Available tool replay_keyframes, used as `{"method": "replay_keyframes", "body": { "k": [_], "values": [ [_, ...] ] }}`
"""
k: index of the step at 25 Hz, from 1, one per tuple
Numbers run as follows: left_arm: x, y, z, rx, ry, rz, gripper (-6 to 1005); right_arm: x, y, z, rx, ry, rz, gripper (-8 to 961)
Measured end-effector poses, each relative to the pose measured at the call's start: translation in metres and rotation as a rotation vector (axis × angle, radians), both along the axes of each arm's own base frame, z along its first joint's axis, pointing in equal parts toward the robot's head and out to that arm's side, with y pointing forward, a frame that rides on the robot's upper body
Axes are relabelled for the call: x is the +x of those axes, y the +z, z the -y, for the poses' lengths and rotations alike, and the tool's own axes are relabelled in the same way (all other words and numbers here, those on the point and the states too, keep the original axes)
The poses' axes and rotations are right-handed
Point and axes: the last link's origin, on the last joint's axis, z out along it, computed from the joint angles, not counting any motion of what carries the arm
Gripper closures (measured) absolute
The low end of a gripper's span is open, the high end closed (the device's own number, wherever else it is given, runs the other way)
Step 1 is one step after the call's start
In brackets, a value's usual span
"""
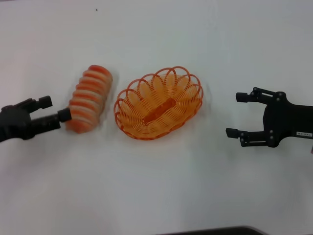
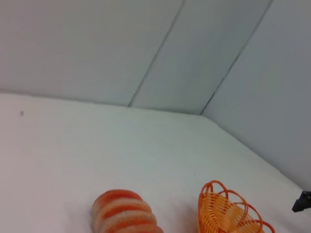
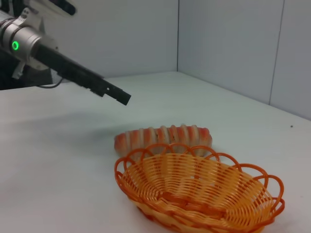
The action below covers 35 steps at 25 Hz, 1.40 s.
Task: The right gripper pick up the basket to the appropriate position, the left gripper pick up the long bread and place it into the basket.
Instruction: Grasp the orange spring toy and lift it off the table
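Overhead, the basket (image 1: 159, 104) sits mid-bench (image 1: 156, 186), the long bread (image 1: 89, 99) just left of it; the left gripper (image 1: 55, 108) has its fingers spread by the bread's near end; the right gripper (image 1: 238, 114), spread too, stays well apart. Left wrist: bread (image 2: 124, 212) beside basket (image 2: 228, 211). Right wrist: basket (image 3: 199, 191) before bread (image 3: 163, 138).

Head looks down; low wrist views face inward, sharing the basket (image 1: 159, 104).
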Motion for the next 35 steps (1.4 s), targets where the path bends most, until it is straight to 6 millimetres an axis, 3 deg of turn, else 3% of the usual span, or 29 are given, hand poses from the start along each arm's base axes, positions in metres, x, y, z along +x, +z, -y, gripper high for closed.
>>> {"method": "replay_keyframes", "body": {
  "k": [8, 9, 12, 19, 26, 35],
  "values": [
    [0.018, 0.023, -0.033, -0.108, 0.129, -0.070, 145, -0.005, -0.005, -0.003, -0.016, 0.005, -0.020, 20],
    [0.032, 0.028, -0.041, -0.126, 0.135, -0.137, 145, -0.006, -0.005, -0.002, -0.021, 0.009, -0.026, 20],
    [0.048, 0.029, -0.054, -0.138, 0.180, -0.210, 146, -0.008, -0.004, -0.001, -0.032, 0.020, -0.036, 21],
    [0.084, 0.006, -0.081, -0.163, 0.301, -0.446, 148, -0.009, -0.003, 0.000, -0.033, 0.031, -0.034, 21],
    [0.112, -0.020, -0.088, -0.156, 0.287, -0.587, 151, -0.008, -0.002, 0.004, -0.038, 0.030, -0.039, 22],
    [0.123, -0.032, -0.094, -0.160, 0.276, -0.638, 154, -0.007, -0.002, 0.005, -0.047, 0.035, -0.037, 22]
  ]
}}
